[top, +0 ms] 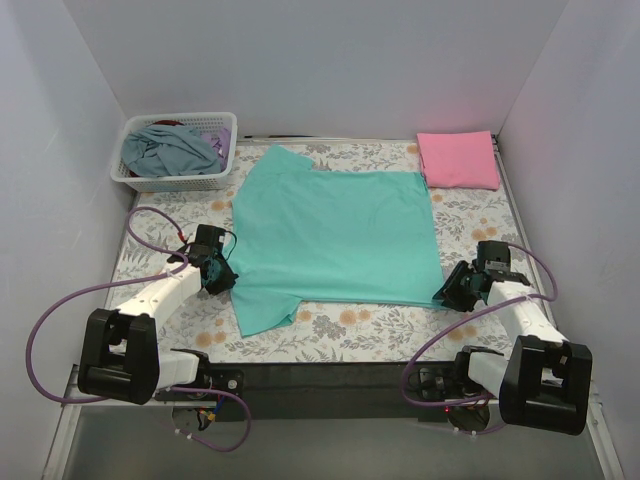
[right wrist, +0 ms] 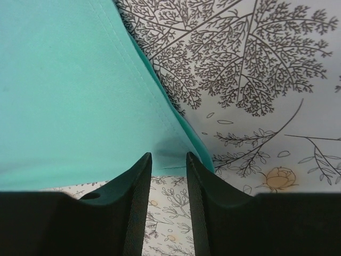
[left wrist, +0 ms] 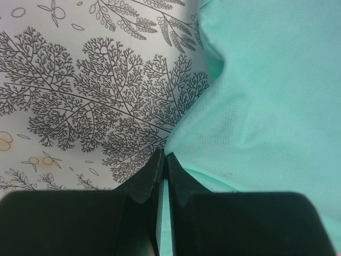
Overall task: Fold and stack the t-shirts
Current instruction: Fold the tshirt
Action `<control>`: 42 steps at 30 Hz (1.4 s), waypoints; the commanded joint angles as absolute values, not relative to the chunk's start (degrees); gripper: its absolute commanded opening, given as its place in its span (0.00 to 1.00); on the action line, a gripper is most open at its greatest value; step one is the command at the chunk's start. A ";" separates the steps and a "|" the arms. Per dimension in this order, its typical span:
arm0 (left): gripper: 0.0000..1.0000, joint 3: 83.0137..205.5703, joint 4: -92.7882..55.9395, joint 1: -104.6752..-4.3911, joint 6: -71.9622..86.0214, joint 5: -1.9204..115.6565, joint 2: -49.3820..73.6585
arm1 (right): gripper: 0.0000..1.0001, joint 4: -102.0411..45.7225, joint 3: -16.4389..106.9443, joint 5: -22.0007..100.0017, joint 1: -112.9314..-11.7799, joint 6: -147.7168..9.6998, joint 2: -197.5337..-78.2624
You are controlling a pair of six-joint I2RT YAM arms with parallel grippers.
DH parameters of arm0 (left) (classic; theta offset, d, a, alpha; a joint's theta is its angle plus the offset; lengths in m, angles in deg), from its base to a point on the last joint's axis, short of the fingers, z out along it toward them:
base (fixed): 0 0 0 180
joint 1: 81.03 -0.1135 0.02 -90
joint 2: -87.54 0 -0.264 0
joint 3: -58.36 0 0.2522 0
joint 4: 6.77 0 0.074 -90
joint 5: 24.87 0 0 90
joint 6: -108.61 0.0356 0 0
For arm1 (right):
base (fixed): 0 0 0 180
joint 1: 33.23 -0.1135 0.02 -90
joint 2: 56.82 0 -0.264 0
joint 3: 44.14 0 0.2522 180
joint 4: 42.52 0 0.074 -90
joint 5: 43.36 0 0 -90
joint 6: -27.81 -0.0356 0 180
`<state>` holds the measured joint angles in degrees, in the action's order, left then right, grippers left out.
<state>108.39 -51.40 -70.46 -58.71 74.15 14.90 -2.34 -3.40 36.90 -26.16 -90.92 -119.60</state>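
Note:
The teal-green t-shirt (top: 340,235) lies spread flat in the middle of the table, one sleeve toward the near left. The pink t-shirt (top: 458,160) lies folded at the far right corner. My left gripper (top: 225,277) sits at the teal shirt's left edge by the shoulder. In the left wrist view it (left wrist: 164,156) is shut on the teal cloth (left wrist: 266,96), with a sliver of cloth between the fingers. My right gripper (top: 447,293) is at the shirt's near right hem corner. In the right wrist view it (right wrist: 168,156) is open, low over the corner of the teal hem (right wrist: 69,90).
A white lattice basket (top: 170,183) with blue-grey and purple clothes (top: 165,150) stands at the far left corner. The floral tablecloth (top: 470,220) covers the table. White walls enclose the left, back and right. A black strip runs along the near edge.

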 commanded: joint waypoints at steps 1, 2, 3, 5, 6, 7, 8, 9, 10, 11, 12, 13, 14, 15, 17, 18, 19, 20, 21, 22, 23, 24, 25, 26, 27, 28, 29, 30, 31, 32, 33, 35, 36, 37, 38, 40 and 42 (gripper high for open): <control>0.01 109.65 -50.76 -70.75 -57.86 72.43 15.65 | 0.40 3.67 -2.00 43.48 -25.58 -89.62 -120.71; 0.01 109.65 -50.59 -70.84 -57.94 71.82 15.39 | 0.41 4.20 -1.64 43.56 -25.58 -89.44 -120.89; 0.01 109.57 -50.41 -70.84 -57.86 71.03 15.30 | 0.42 4.99 -0.86 43.48 -25.58 -89.09 -120.89; 0.01 109.56 -50.32 -70.84 -57.94 70.67 15.21 | 0.45 5.87 0.02 42.69 -25.58 -88.83 -120.45; 0.01 109.48 -50.06 -70.84 -58.03 70.41 15.38 | 0.54 6.31 0.99 42.43 -25.58 -88.65 -119.41; 0.01 109.56 -49.97 -70.84 -58.03 69.97 15.39 | 0.56 6.84 1.52 42.25 -25.58 -88.47 -118.87; 0.01 109.48 -49.97 -70.84 -57.86 69.88 15.30 | 0.58 7.19 2.13 42.51 -25.58 -88.21 -118.35; 0.01 109.39 -49.88 -70.75 -57.94 69.88 15.39 | 0.58 7.89 2.83 42.95 -25.67 -88.12 -117.47; 0.01 109.48 -49.97 -70.75 -57.86 69.70 15.39 | 0.59 9.03 3.89 43.30 -25.67 -87.86 -117.11; 0.01 109.39 -49.97 -70.84 -57.86 69.61 15.39 | 0.59 9.65 4.42 44.08 -25.67 -87.51 -116.85; 0.01 109.39 -49.97 -70.84 -57.94 69.52 15.39 | 0.59 10.09 4.68 44.44 -25.76 -87.25 -116.67; 0.01 109.39 -49.97 -70.84 -57.94 69.44 15.39 | 0.59 10.53 4.77 44.88 -25.76 -87.24 -116.58; 0.01 109.39 -49.97 -70.75 -57.94 69.26 15.39 | 0.58 10.53 4.60 45.23 -25.76 -87.07 -116.41; 0.01 109.39 -49.97 -70.75 -57.94 69.26 15.47 | 0.58 10.45 4.43 45.32 -25.85 -87.07 -116.67; 0.01 109.39 -49.97 -70.84 -57.94 69.26 15.65 | 0.56 10.44 3.90 44.45 -25.93 -86.98 -117.46; 0.01 109.39 -50.06 -70.84 -57.94 69.43 15.74 | 0.54 10.27 3.63 44.27 -26.11 -87.15 -117.98; 0.01 109.30 -50.06 -70.75 -57.94 69.52 15.82 | 0.53 10.09 3.46 44.44 -26.20 -87.33 -118.25; 0.01 109.30 -50.06 -70.75 -57.94 69.61 16.00 | 0.51 9.83 3.02 45.05 -26.37 -87.33 -118.51; 0.01 109.30 -50.06 -70.84 -57.94 69.61 15.91 | 0.50 9.48 2.84 45.32 -26.46 -87.33 -118.60; 0.01 109.30 -50.06 -70.84 -57.94 69.52 16.00 | 0.49 9.22 2.75 45.58 -26.46 -87.33 -118.69; 0.01 109.39 -50.06 -70.84 -57.86 69.52 16.09 | 0.48 9.04 2.58 45.67 -26.46 -87.42 -118.95; 0.01 109.39 -50.06 -70.84 -57.86 69.61 16.09 | 0.47 8.78 2.49 45.50 -26.46 -87.68 -119.22; 0.01 109.30 -50.06 -70.75 -57.86 69.61 16.09 | 0.47 8.51 2.49 45.32 -26.55 -87.86 -119.22; 0.01 109.30 -50.06 -70.84 -57.86 69.61 16.09 | 0.47 8.16 2.49 45.06 -26.55 -88.03 -119.39; 0.01 109.39 -50.15 -70.84 -57.77 69.70 16.18 | 0.47 7.64 2.49 44.97 -26.64 -88.29 -119.40; 0.01 109.30 -50.15 -70.75 -57.85 69.79 16.26 | 0.47 7.46 2.49 44.88 -26.81 -88.47 -119.57; 0.01 109.21 -50.23 -70.75 -57.86 69.79 16.35 | 0.46 7.28 2.40 44.80 -27.16 -88.65 -119.75; 0.01 109.21 -50.24 -70.75 -57.86 69.79 16.44 | 0.47 7.11 2.23 44.71 -27.34 -88.74 -120.27; 0.01 109.21 -50.15 -70.84 -57.77 69.87 16.44 | 0.46 6.84 2.05 44.71 -27.51 -88.91 -120.54; 0.01 109.21 -50.15 -70.84 -57.85 69.88 16.53 | 0.46 6.67 1.79 44.53 -27.95 -89.00 -120.97; 0.01 109.30 -50.23 -70.75 -57.77 69.79 16.53 | 0.46 6.32 1.26 44.53 -28.04 -89.00 -121.67; 0.01 109.21 -50.32 -70.75 -57.77 69.96 16.53 | 0.46 6.23 0.74 44.10 -28.13 -88.91 -122.73; 0.01 109.21 -50.32 -70.84 -57.77 69.96 16.53 | 0.46 6.31 0.73 44.01 -28.22 -88.91 -123.08; 0.01 109.30 -50.32 -70.75 -57.68 70.05 16.70 | 0.46 6.31 0.38 44.18 -28.22 -88.83 -123.26; 0.01 109.21 -50.32 -70.84 -57.68 70.14 16.70 | 0.46 6.23 0.29 44.44 -28.31 -88.82 -123.44; 0.01 109.30 -50.32 -70.84 -57.68 70.14 16.79 | 0.45 6.05 0.03 44.71 -28.31 -88.82 -123.53; 0.01 109.30 -50.41 -70.84 -57.68 70.23 16.71 | 0.45 5.88 -0.23 44.97 -28.31 -88.82 -123.79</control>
